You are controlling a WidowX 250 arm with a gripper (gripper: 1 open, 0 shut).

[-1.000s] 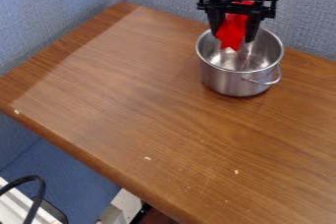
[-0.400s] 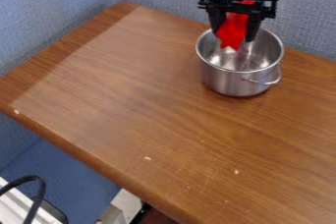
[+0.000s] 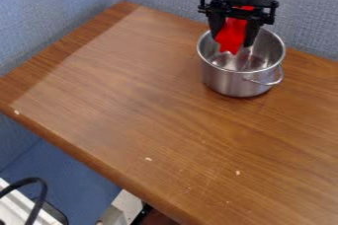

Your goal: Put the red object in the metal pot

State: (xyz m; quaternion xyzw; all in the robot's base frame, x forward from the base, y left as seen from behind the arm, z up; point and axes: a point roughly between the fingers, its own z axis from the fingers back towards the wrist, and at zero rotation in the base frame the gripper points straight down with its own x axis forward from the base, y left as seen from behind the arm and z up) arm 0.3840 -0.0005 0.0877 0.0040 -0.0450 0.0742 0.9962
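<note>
The metal pot (image 3: 242, 67) stands on the far right part of the wooden table (image 3: 119, 101), shiny, with a small handle on its right side. Directly above its opening hangs my black gripper (image 3: 236, 16), pointing straight down and shut on the red object (image 3: 234, 34). The red block hangs upright from the fingers, and its lower end dips past the pot's rim into the opening. Whether it touches the pot's bottom cannot be told.
A blue fabric wall rises behind the table at left and back. The table's front edge runs diagonally from lower left to bottom centre. Black cables (image 3: 24, 201) lie on the floor at the lower left.
The gripper with the red object has shifted only slightly lower over the pot; nothing else differs.
</note>
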